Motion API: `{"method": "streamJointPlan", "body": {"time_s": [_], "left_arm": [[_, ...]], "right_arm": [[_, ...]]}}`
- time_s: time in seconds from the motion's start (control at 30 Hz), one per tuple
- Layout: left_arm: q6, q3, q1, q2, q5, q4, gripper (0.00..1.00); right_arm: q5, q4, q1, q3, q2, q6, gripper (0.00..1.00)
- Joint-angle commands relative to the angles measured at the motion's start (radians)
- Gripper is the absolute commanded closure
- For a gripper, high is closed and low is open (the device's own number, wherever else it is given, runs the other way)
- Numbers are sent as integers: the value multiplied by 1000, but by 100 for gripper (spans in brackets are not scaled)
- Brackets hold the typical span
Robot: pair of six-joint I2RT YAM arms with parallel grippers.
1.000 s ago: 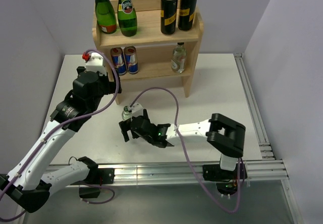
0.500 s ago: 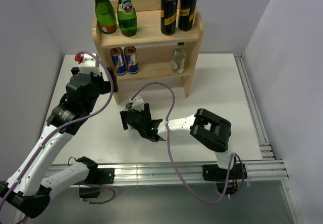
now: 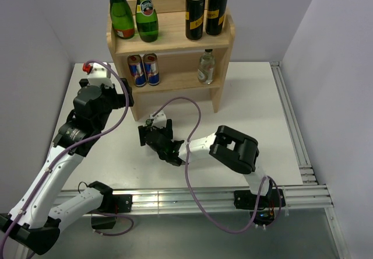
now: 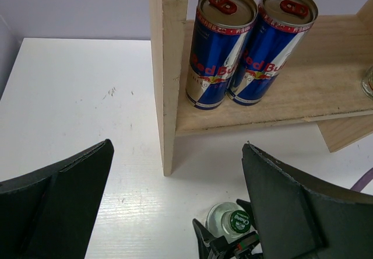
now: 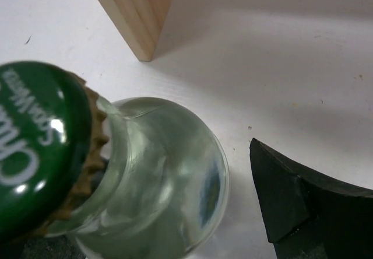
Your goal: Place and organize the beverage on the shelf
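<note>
1. Two tiers of pale, smooth wood form the shelf (image 3: 172, 31), which stands at 12 o'clock on the white surface (image 3: 250, 95). It has solid side panels and a raised rim round its top board.
2. Its top board holds two slender green glass bottles (image 3: 122, 11) at 9 o'clock and two tall black cans (image 3: 195, 15) at 3 o'clock.
3. Its lower board holds two blue-and-silver Red Bull cans (image 4: 218, 49), touching, at the left end. A small clear bottle (image 3: 206, 66) stands at the right end.
4. One clear glass beverage bottle (image 5: 157, 177) stands on the surface at 4 o'clock from the foot of the left side panel. It has rounded shoulders and a crimped green cap.
5. Around it sits the right tool (image 3: 152, 133), released. Its one visible matte black finger (image 5: 303, 206) stands apart from the glass at 3 o'clock.
6. Facing the left side panel, the left tool (image 4: 176, 154) is spread wide and holds nothing.
</note>
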Motion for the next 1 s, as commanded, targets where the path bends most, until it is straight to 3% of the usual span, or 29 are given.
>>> {"method": "streamJointPlan", "body": {"time_s": [0.0,0.13,0.27,0.33,0.37,0.43,0.47,0.6,0.8,0.97], "left_arm": [[-19,-9,9,-19,13,44,1],[-20,-13,15,-25,13,47,1],[-24,-16,18,-28,17,48,1],[-25,-20,19,-26,20,50,1],[-25,-20,19,-26,20,50,1],[-27,-20,21,-25,22,50,1],[-25,-21,22,-26,21,51,1],[-25,-26,24,-25,14,51,1],[-27,-26,24,-20,13,48,1],[-28,-30,33,-25,8,50,1]], "right_arm": [[64,94,-7,34,37,-19,0],[58,97,-6,51,66,-6,0],[64,110,-6,49,80,-2,9],[61,107,-7,55,91,-2,27],[67,109,-7,57,92,-2,48],[67,114,-7,57,95,-4,62],[67,111,-7,58,98,-5,76],[90,74,-7,32,54,-10,100],[156,-20,-6,-78,-225,-47,100],[211,-153,-6,-74,-460,-116,100]]}}
